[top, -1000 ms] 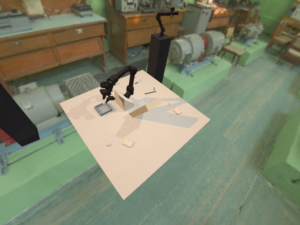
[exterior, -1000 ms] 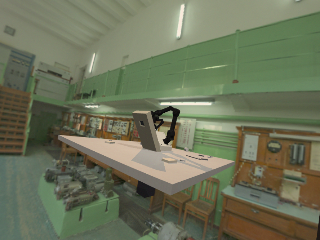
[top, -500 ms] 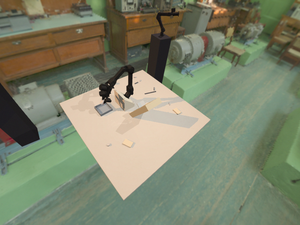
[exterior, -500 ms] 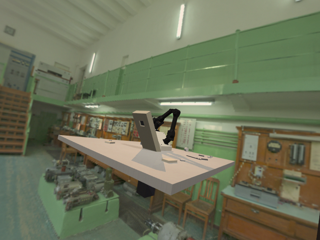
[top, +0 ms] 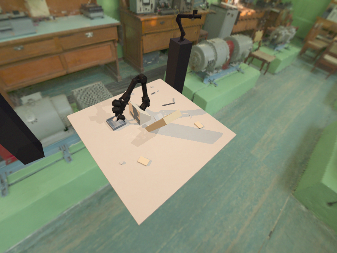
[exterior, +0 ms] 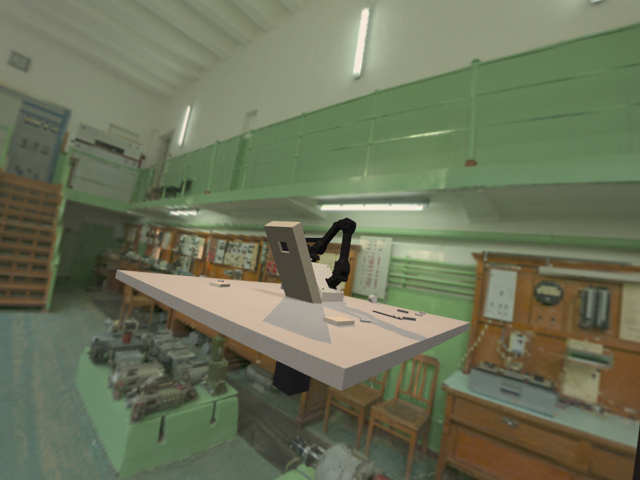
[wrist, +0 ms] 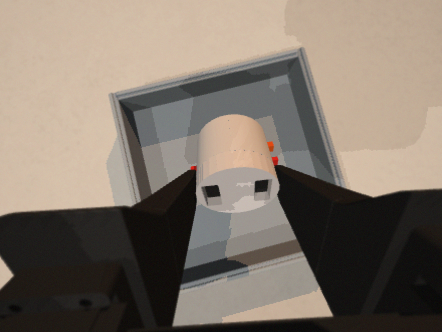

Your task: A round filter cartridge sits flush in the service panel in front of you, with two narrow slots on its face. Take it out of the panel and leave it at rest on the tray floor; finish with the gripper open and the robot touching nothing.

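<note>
In the wrist view my gripper (wrist: 234, 174) is shut on the round filter cartridge (wrist: 235, 150), a pale beige cylinder with a grey face and two dark slots. It hangs over the middle of the grey square tray (wrist: 310, 110); I cannot tell if it touches the tray floor. In the top view the gripper (top: 119, 117) points down into the tray (top: 112, 125), left of the slanted service panel (top: 135, 113). In the exterior view the panel (exterior: 297, 263) hides the gripper and the tray.
The tan box (top: 163, 121) shape is the panel itself. Small tan blocks (top: 143, 160) (top: 199, 124), a dark bar (top: 168, 103) and small bits lie about the table (top: 163, 163). A black pillar (top: 178, 64) stands at the table's back edge.
</note>
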Available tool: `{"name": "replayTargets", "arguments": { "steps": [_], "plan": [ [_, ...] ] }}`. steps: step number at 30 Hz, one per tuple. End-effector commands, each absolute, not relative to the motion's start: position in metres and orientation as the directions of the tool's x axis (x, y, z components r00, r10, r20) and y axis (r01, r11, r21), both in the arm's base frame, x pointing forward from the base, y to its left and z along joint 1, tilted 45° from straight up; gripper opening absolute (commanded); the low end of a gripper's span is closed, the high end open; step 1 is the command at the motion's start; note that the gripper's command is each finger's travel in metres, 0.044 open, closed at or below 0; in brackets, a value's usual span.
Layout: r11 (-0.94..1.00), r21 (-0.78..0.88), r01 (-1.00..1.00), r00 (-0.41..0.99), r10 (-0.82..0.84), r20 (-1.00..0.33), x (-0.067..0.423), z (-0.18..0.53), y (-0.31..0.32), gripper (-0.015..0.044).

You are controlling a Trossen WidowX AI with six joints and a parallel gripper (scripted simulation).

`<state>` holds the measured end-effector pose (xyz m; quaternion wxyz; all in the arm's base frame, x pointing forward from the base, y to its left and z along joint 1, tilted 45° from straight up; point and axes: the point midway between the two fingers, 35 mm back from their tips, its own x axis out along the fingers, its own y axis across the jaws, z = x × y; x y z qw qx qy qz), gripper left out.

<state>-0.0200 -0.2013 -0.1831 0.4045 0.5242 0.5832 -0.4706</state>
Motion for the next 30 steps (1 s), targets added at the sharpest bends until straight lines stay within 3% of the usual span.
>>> {"name": "replayTargets", "arguments": {
  "steps": [1,3,20,30],
  "plan": [
    [0.010,-0.127,0.992,-0.126,0.223,-0.967,-0.022,-0.192,-0.192,0.0000],
    [0.010,-0.127,0.992,-0.126,0.223,-0.967,-0.022,-0.192,-0.192,0.0000],
    [0.007,-0.125,0.992,-0.123,0.237,-0.964,-0.021,-0.189,-0.192,0.0440],
    [0.007,-0.124,0.992,-0.122,0.237,-0.964,-0.014,-0.138,-0.240,0.0440]
  ]
}}
